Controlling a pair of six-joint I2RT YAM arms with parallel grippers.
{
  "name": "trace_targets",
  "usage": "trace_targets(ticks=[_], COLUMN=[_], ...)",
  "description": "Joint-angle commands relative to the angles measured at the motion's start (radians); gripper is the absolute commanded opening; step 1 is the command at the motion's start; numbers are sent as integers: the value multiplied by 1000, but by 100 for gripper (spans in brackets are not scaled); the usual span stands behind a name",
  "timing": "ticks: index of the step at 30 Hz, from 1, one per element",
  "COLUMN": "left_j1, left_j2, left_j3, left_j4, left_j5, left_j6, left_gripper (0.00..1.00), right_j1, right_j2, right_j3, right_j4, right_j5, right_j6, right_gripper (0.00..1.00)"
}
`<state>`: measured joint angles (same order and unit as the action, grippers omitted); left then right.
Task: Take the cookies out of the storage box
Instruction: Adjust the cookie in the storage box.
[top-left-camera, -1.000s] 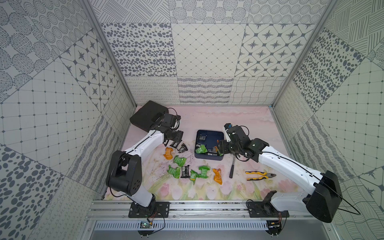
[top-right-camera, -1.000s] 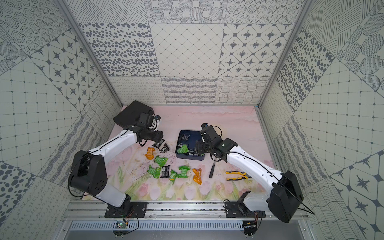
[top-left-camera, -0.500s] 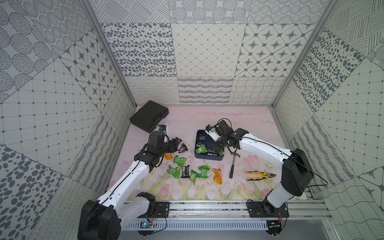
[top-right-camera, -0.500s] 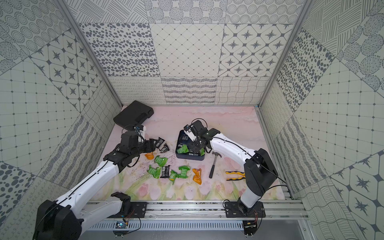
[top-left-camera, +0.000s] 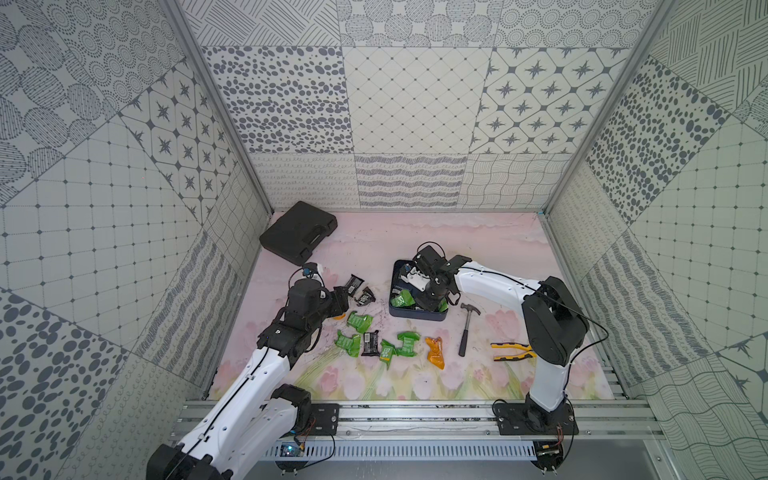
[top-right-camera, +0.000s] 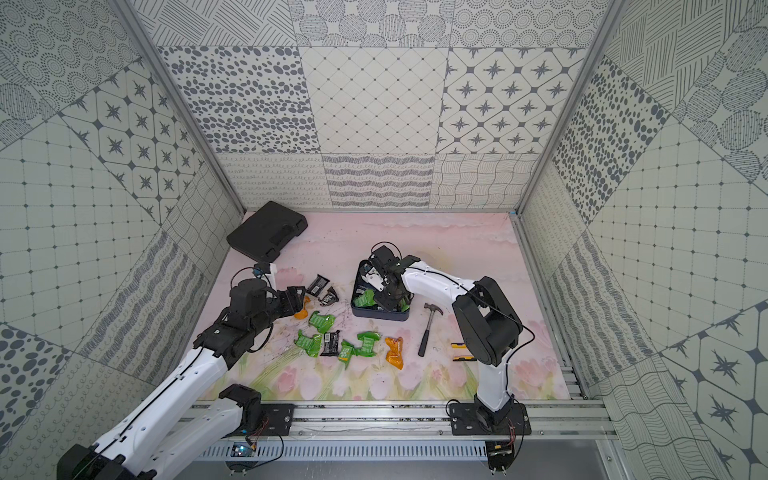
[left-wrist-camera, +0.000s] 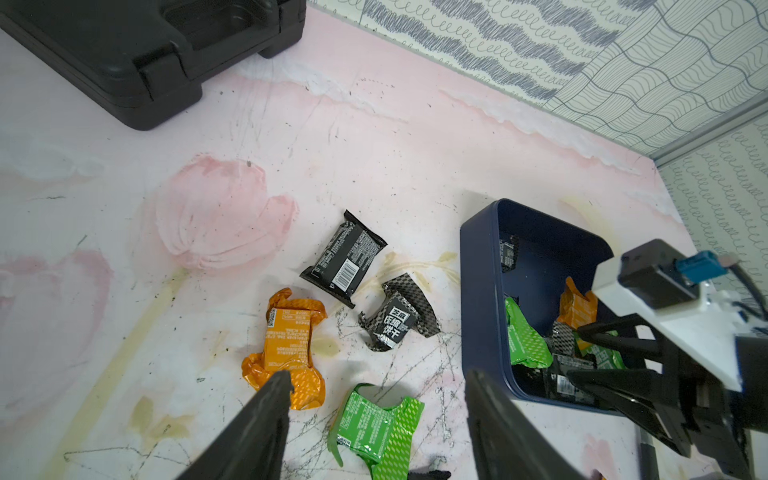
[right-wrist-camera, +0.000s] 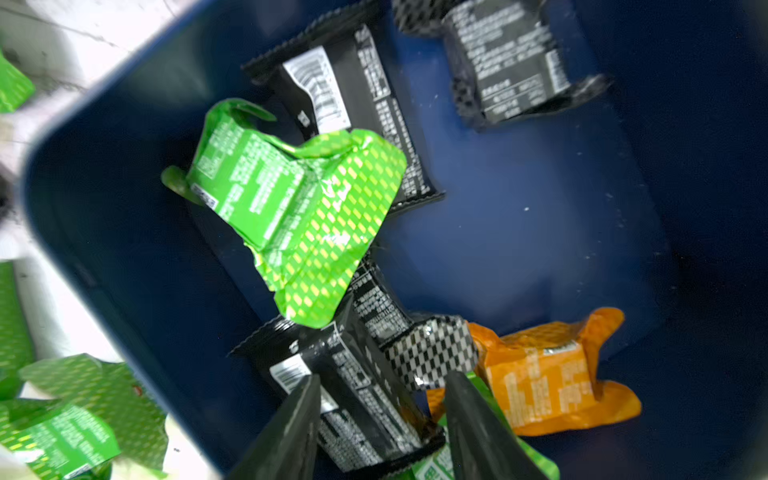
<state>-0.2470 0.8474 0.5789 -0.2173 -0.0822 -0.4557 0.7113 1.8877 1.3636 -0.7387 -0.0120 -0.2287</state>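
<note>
**Cookie run:** The right gripper (right-wrist-camera: 382, 376) hung inside the dark navy-blue, shallow, round-cornered storage box (right-wrist-camera: 124, 249). Its 2 black fingers (right-wrist-camera: 291, 432) stood apart over a black packet (right-wrist-camera: 365, 411) with white print. Whether they already pinched it could not be told.

More of the crinkly wrapped cookies lay around it on the box floor:
- 2 bright green packets (right-wrist-camera: 299, 216)
- 3 further black ones (right-wrist-camera: 353, 116) (right-wrist-camera: 507, 62)
- 1 orange packet (right-wrist-camera: 540, 374)

The box sat near the middle of the pink, flower-printed table (top-left-camera: 374, 245), as both top views showed.

Just to the box's left, the left gripper (left-wrist-camera: 378, 376) hovered well above the table with its jaws spread wide, holding nothing. Below it lay an orange wrapper (left-wrist-camera: 291, 345) and a green wrapper (left-wrist-camera: 374, 424), with 2 black wrappers (left-wrist-camera: 345, 262) (left-wrist-camera: 395, 324) just beyond them.

Nearer the front edge, a loose row held 3 green cookies (top-left-camera: 347, 343), 1 black (top-left-camera: 370, 343) and 1 orange (top-left-camera: 434, 351).

A black-handled steel hammer (top-left-camera: 465, 332) lay just right of the box. Yellow-and-black pliers (top-left-camera: 511, 351) lay farther toward the right edge. A black moulded plastic case (top-left-camera: 297, 237) filled the far left corner.
</note>
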Motion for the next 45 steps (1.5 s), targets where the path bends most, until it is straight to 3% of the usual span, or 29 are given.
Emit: trace_targets(ticks=[1,6,10,17,27,40,45], left_j1=[10,13,11,12,12,14,12], left_j2=[-5,-5,-13,-16,-11,-7,-26], left_j3=[2,6,8,9,16,9,6], left_j4=[1,-3,-13,-17,-16,-2,-14], left_j5=[-36,-45,-51,-68,-76,-57,-59], left_j6=[-30,-32,-38,-54,-65,-74,-72], left_gripper=[70,71,71,71,71,70,70], right_j1=[4,3,3,3,4,5,-27], right_j2=[32,67,77,54,-18,28,73], right_j3=[38,53,72,84,83,82,121], right_j4=[3,4,25,104,23,-38,-74], right_j5=[8,39,147,286,31,19,-85], right_j6=[-32,-52,-45,58,159,-27,-17], right_gripper=[52,52,50,49,63,58,51])
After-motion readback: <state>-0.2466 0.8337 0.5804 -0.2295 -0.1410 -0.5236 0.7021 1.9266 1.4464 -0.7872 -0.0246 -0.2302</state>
